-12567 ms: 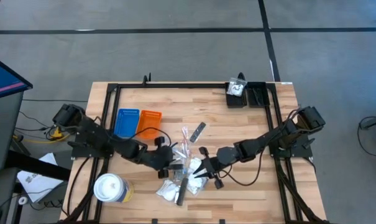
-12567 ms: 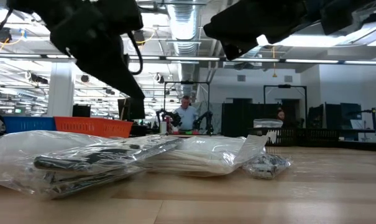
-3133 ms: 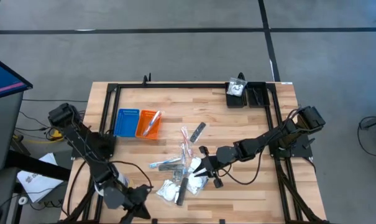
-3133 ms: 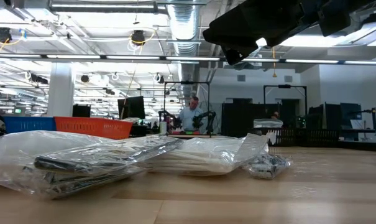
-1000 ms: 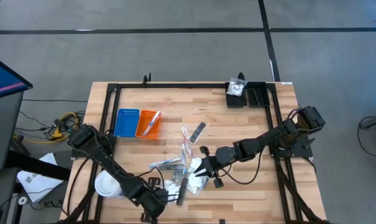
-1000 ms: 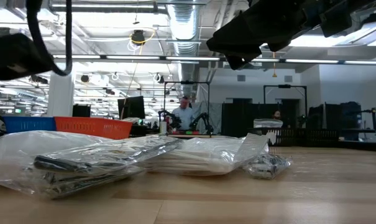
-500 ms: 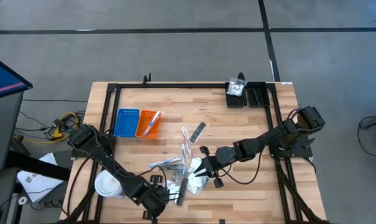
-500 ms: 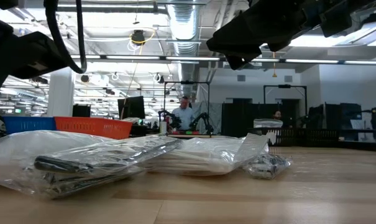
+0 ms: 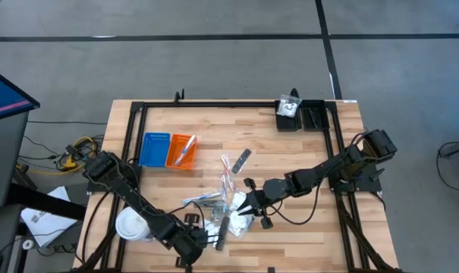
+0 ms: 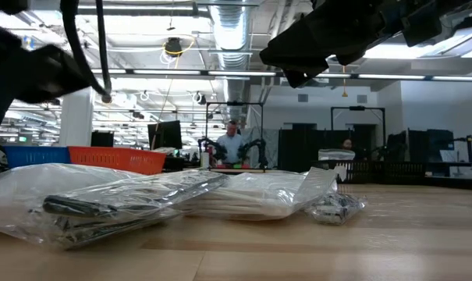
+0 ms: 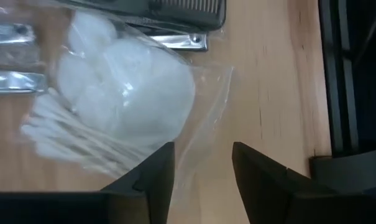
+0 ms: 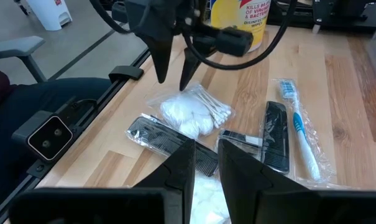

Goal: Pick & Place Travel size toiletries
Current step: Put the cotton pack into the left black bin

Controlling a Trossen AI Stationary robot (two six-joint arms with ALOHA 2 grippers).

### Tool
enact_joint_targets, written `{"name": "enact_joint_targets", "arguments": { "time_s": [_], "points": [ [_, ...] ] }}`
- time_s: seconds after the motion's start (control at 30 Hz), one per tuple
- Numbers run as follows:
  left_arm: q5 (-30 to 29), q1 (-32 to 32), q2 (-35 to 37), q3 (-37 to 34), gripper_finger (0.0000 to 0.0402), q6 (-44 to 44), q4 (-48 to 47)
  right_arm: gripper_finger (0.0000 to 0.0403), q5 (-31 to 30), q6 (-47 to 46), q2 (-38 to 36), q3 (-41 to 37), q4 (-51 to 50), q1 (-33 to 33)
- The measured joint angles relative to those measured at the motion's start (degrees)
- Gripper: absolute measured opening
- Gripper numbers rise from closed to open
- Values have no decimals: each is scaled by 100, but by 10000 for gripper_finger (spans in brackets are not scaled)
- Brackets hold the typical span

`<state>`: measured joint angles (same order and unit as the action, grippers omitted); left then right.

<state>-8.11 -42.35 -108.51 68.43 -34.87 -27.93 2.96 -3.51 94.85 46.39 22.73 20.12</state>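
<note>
We get bright, even overhead light, with ceiling lamps (image 10: 173, 48) glaring across the low view. Close up, our packet (image 11: 122, 93) shows soft and blurred, shadows faint.

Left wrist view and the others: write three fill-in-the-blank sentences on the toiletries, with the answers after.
1. The left end effector hangs over a clear packet of cotton balls and swabs with its fingers ____.
2. In the high view, the blue tray lies right beside a tray coloured ____.
3. The right end effector hovers over the pile, near a toothbrush whose handle is ____.

Missing words: open; orange; blue.
</note>
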Motion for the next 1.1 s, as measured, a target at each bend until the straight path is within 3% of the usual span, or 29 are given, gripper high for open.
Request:
{"name": "enact_joint_targets", "arguments": {
  "time_s": [0.3,0.5,0.63,1.1],
  "points": [
    [-50,31,0,-295,124,-9,441,65,0,0,0,0,0,0],
    [-51,89,0,-295,21,-3,405,65,0,0,0,0,-1,0],
    [-53,168,113,-296,4,-10,360,65,0,0,0,0,-1,0],
    [-40,833,2374,-296,1,-476,284,65,5,25,0,0,1,59]
  ]
}}
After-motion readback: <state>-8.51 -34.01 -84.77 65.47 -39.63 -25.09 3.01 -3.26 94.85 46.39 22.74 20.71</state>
